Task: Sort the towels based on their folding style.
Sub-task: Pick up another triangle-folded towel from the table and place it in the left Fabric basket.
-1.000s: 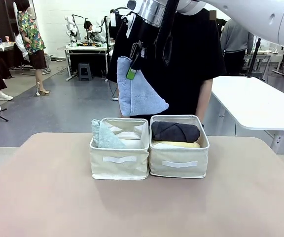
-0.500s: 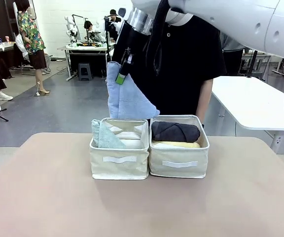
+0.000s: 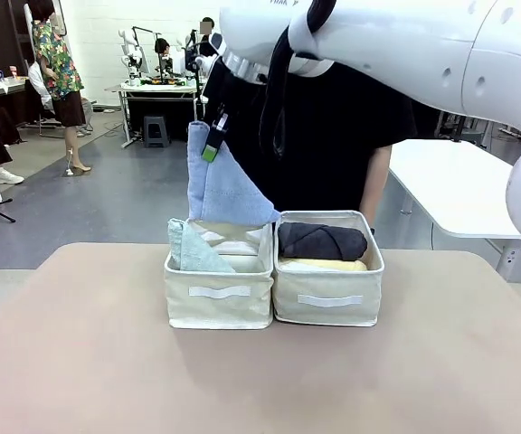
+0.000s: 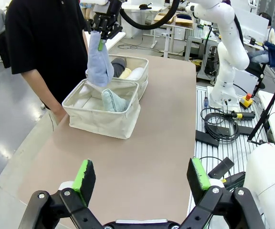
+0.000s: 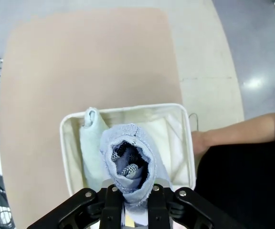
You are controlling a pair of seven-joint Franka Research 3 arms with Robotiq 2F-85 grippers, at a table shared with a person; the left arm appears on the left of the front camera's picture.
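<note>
Leftward and lower, my right gripper (image 3: 210, 145) hangs fingers-down, pinching the light blue towel (image 3: 226, 192) over the left bin (image 3: 219, 306). My left gripper (image 4: 142, 175) gapes wide.

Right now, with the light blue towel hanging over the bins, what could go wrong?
The right gripper holds the light blue towel by its tip alone, so the cone may unfold on release. Its lower corner hangs near the right bin; it could snag that rim or land there. The person's hand is close beside the left bin.
</note>
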